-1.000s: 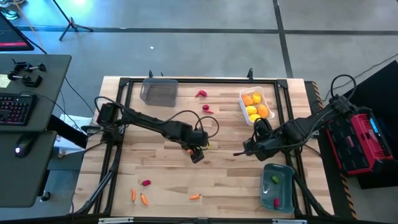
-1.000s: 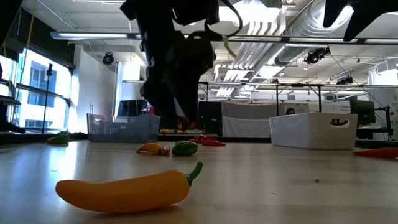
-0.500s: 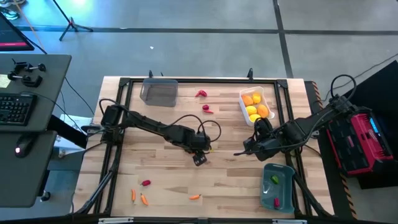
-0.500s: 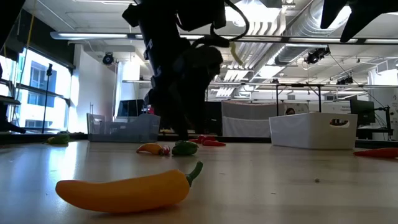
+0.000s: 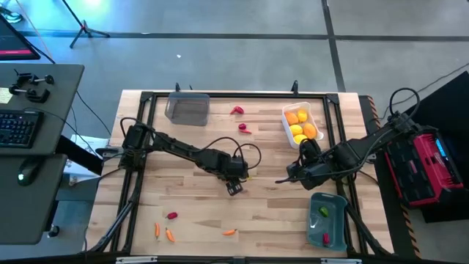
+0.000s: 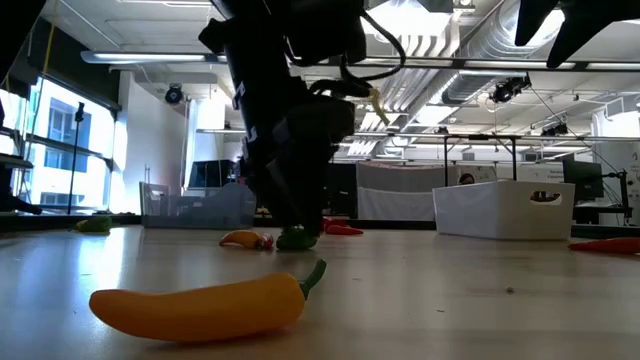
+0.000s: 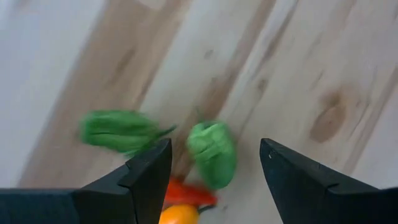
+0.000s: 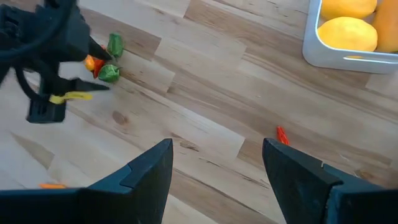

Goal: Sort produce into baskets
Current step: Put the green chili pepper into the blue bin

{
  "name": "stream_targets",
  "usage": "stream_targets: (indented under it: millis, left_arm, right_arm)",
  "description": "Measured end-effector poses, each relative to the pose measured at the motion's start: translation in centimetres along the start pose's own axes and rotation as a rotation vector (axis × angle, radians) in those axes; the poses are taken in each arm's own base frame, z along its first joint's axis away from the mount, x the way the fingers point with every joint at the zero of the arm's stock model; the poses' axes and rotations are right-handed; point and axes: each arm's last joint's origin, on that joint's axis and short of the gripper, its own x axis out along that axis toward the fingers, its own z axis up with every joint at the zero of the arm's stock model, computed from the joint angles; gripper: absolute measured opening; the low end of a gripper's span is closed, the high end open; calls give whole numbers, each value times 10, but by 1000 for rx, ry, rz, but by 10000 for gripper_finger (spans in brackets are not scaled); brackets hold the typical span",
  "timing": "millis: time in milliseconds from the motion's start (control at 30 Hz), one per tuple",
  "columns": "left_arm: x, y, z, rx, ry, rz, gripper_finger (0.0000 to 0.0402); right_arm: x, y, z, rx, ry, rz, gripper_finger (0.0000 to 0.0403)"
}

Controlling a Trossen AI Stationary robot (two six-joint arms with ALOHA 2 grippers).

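Wooden tabletop (image 5: pixel 190 205), centre: left gripper (image 7: pixel 211 158), jaws part-open and empty, straddles green pepper (image 7: pixel 212 152) lying lengthwise between them; right gripper (image 8: pixel 214 165) open, empty, farther off.

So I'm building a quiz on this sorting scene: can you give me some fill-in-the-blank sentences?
1. The yellow-orange fruits lie in the ____ basket.
2. The left claw hangs over a small ____ pepper on the table.
3. The right claw has its jaws ____ and holds nothing.
4. The grey basket stands at the table's far ____ corner in the high view.

Missing words: white; green; open; left
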Motion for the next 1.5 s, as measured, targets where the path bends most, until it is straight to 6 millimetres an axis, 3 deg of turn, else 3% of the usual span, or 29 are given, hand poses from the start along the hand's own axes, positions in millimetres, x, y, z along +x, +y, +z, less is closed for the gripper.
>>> stream_targets:
  millis: [133,333,533,600,667,833,1000,1200,1333,1500]
  left_arm:
    - [10,-1,-2,2,27,-11,229]
    - [7,0,-2,70,30,-6,209]
    - [1,3,1,120,21,-14,83]
    - [-6,5,2,140,21,-12,36]
    - [-19,6,5,146,-13,-30,13]
    - [-69,-5,10,212,-212,-95,33]
    - [-101,-21,14,298,-474,-231,23]
    - [-100,-44,20,287,-669,-532,11]
    - [-89,-57,14,296,-663,-553,10]
    - [-81,-69,8,294,-661,-594,9]
  right_arm:
    - [0,0,0,2,0,4,238]
    - [0,1,0,5,-1,10,238]
    - [0,1,0,3,-2,6,238]
    - [0,1,0,-2,-2,6,238]
    - [-1,-1,1,2,-2,11,238]
    - [-14,-9,-2,13,82,30,238]
    - [-16,-10,-33,-79,425,-22,221]
    - [-6,-17,-75,-100,577,-170,186]
    - [6,-22,-90,-95,558,-240,157]
    - [40,-26,-105,-146,529,-275,91]
